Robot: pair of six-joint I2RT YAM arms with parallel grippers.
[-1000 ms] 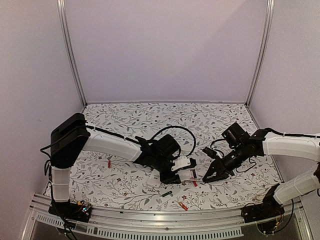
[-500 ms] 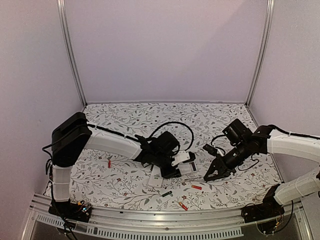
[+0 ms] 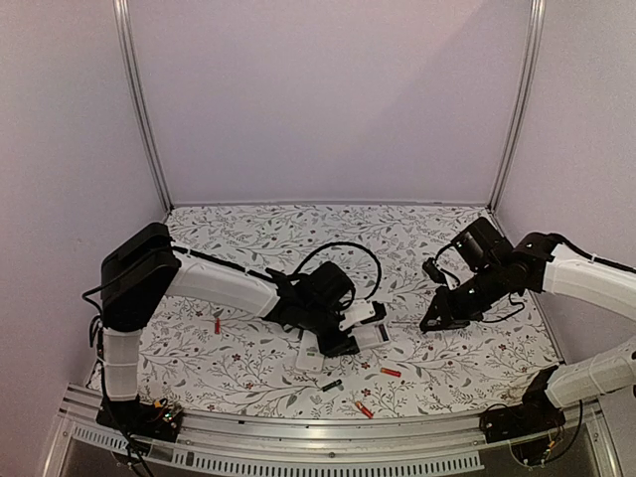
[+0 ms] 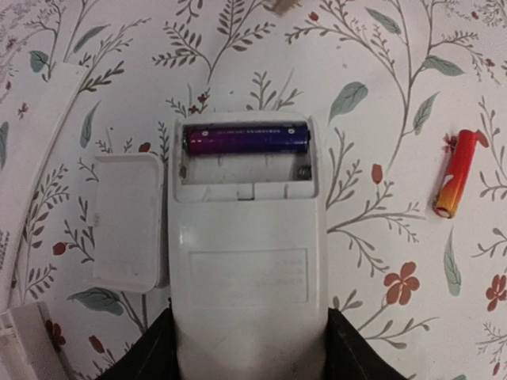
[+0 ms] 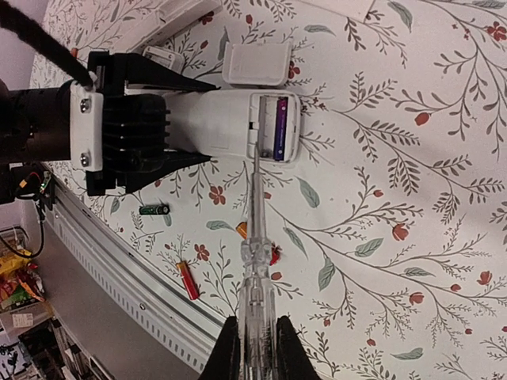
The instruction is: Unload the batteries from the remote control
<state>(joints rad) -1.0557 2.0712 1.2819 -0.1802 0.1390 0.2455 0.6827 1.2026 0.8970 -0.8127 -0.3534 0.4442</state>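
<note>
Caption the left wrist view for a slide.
Left gripper holds the white remote, cover off beside it, one purple battery inside, an orange-red battery loose nearby.

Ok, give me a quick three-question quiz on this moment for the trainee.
1. True or false: the remote has an empty battery compartment.
2. How many loose batteries lie on the table in the top view? A) two B) four C) six
3. What does the right gripper hold?
Key: 1 false, one purple battery remains inside; 2 B; 3 a clear tool.
</note>
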